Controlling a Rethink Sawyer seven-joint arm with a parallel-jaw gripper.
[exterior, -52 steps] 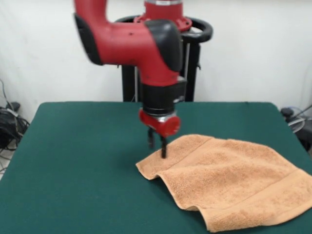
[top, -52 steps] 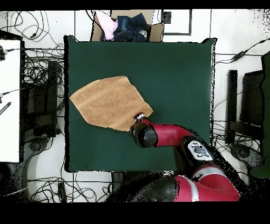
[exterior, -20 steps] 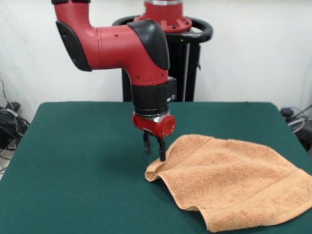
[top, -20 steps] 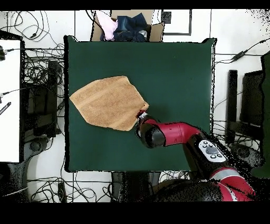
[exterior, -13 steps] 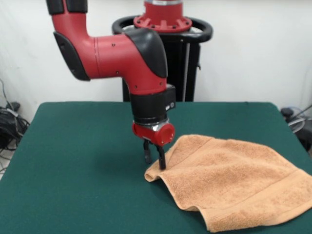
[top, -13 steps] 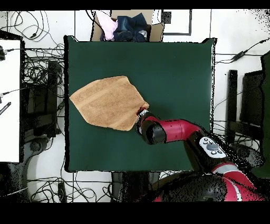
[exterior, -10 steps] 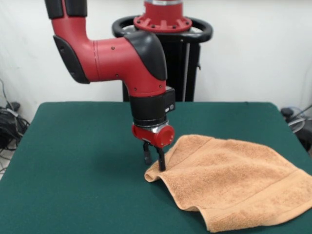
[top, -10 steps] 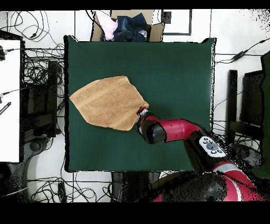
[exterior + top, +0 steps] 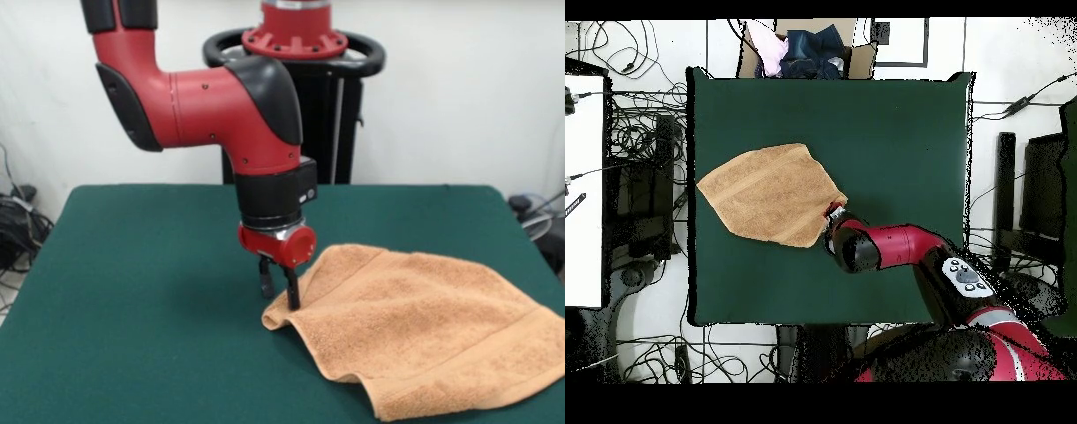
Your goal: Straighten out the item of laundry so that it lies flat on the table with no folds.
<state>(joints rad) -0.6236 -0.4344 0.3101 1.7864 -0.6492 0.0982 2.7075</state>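
Note:
The orange-tan towel [image 9: 415, 327] lies on the right half of the green table [image 9: 132, 291], with its front edge folded under and its left corner curled up a little. In the overhead view the towel [image 9: 770, 193] sits at the left of the table [image 9: 895, 130]. My gripper [image 9: 278, 293] points straight down at the towel's left corner. Its fingers stand apart: one touches the towel's edge and the other is over bare felt. Nothing is held. From above the gripper [image 9: 833, 212] shows at the towel's right tip.
The black pedestal [image 9: 349, 106] stands behind the table's far edge. A cardboard box of clothes [image 9: 805, 50] sits beyond the table's top edge in the overhead view. Cables lie on the floor around the table, and a white desk [image 9: 583, 180] stands at the left.
Since 2.6 s ago the arm's upper links swung left in the front view. The towel's left corner drew in and curled up. In the last half second nothing visibly moved.

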